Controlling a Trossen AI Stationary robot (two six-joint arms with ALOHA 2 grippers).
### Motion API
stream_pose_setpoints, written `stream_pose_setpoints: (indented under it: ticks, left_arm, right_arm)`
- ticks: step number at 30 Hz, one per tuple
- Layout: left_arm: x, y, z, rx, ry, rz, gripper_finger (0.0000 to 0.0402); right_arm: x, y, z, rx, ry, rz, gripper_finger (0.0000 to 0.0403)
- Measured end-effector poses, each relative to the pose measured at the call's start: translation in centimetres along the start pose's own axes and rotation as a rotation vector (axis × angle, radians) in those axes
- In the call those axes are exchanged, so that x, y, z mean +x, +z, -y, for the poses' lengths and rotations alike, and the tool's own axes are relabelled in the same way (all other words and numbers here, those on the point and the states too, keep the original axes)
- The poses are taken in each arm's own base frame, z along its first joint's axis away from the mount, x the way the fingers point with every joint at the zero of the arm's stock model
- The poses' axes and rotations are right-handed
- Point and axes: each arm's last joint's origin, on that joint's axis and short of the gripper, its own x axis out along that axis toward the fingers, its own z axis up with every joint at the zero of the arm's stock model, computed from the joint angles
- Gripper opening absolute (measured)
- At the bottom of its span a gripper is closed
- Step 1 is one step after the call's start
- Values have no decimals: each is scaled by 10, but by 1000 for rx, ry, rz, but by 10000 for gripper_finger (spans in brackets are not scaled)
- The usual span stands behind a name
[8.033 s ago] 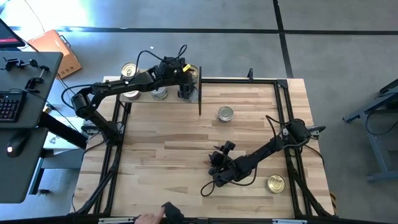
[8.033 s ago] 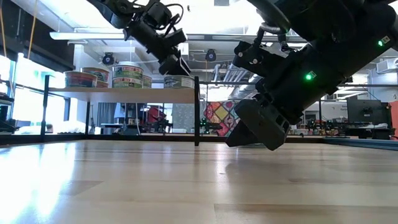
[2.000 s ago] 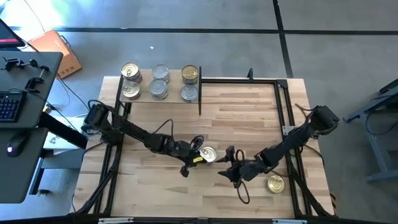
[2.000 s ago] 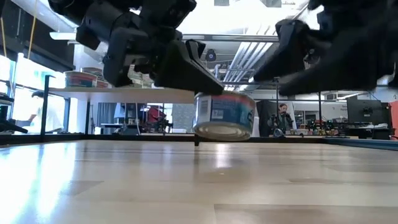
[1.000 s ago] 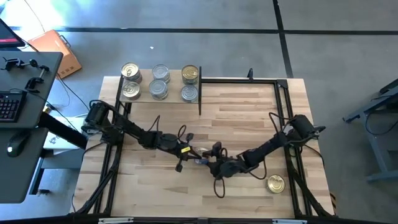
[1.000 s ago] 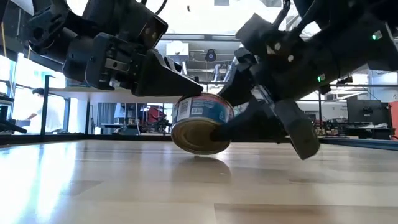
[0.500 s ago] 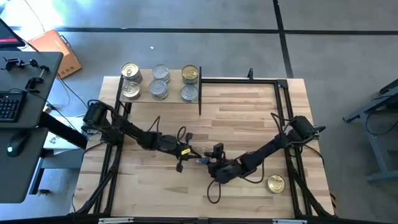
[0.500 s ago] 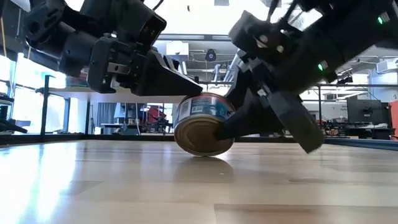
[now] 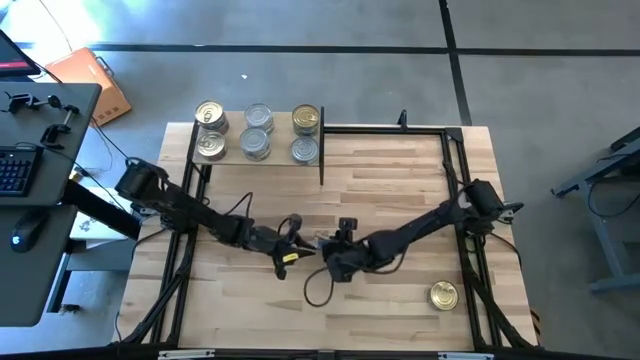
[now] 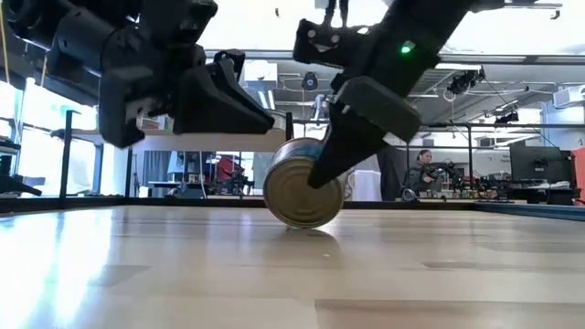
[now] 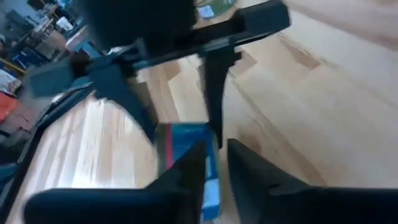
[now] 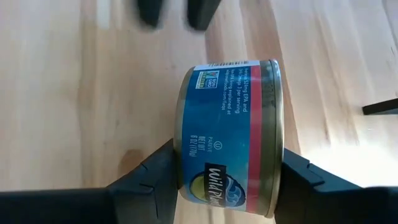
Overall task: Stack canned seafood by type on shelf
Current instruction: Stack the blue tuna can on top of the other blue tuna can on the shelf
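A blue-labelled can of seafood lies on its side near the middle of the table, one gold end facing the near edge. My right gripper is shut on it. My left gripper stands just to the can's left with a narrow gap between its fingers, clear of the can. The shelf at the far left carries several cans, gold-topped and silver-topped. One more gold-topped can stands near the table's right front corner. My right gripper pinches the can between its two fingers, one on each flat end. One finger lies across the gold end. The fingers slant down from above and from the table's right. The can is on its side, its lowest edge at or just above the table.
A black metal frame runs round the table's edges, and an upright post stands at the shelf's right end. Open wood lies at the table's far right and near left. A person sits in the room behind.
My left gripper has let go of the can and drawn back toward the table's left edge. My right gripper has rolled and risen with the can, which has tipped further onto its side, its gold end now squarely toward the near edge.
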Motion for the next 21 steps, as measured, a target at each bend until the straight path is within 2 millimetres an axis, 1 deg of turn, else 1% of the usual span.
stream_pose_setpoints:
  ticks: [4,8,11,13,15,21]
  left_arm:
    - [8,-4,0,21,45,-40,127]
    - [17,-6,-4,14,74,-64,204]
    - [23,-7,-9,3,89,-73,245]
    - [27,-10,-12,2,104,-88,259]
    - [30,-15,-13,-3,133,-122,263]
    - [38,-29,-8,-21,109,-167,257]
  right_arm:
    - [6,3,9,28,2,0,171]
    - [8,5,14,44,16,0,171]
    - [9,7,16,43,40,11,171]
    - [10,7,16,44,47,10,171]
    - [10,7,16,45,52,11,171]
    - [10,7,15,46,66,15,171]
